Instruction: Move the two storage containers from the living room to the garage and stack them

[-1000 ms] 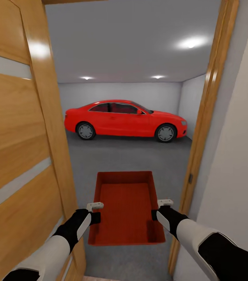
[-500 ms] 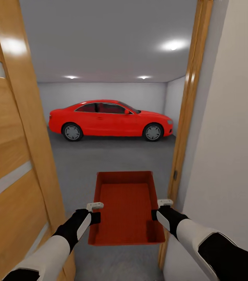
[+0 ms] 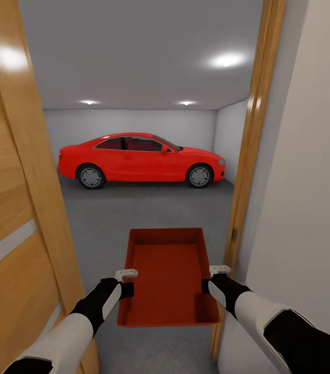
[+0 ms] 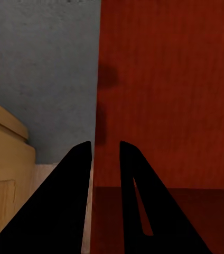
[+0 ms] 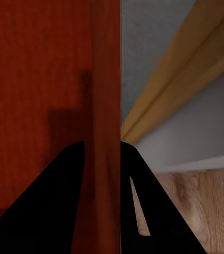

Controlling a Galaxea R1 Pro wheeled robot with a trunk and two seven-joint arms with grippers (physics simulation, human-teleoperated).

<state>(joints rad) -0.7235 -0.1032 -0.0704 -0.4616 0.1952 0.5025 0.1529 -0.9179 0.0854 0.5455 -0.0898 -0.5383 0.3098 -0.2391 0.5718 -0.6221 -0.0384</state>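
Door [image 3: 14, 208]: a wooden leaf with pale inset strips stands swung open at my left, its edge beside my left arm.
My left gripper [image 3: 126, 280] [image 4: 105, 153]: it pinches the left wall of the storage container [image 3: 167, 275]; in my left wrist view one dark finger lies outside the red wall and the other inside, the wall between them.
Storage container: one red-orange open-top bin, held level in front of me between both grippers, above the floor [image 3: 134, 208], its ribbed bottom bare and its long side pointing into the garage [image 3: 134, 122].
My right gripper [image 3: 211, 278] [image 5: 102, 153]: it pinches the right wall of the same bin; in my right wrist view the red wall runs between the two fingers.
Door frame [image 3: 250, 135]: a wooden post rises just right of the bin, with a plain pale wall [image 3: 310, 182] beside it.
Floor: dark grey concrete lies under the bin and runs ahead; light wood planks [image 5: 196, 201] show in my right wrist view.
Red car [image 3: 140, 159]: parked side-on across the far end of the garage, well apart from the bin, under ceiling lights.
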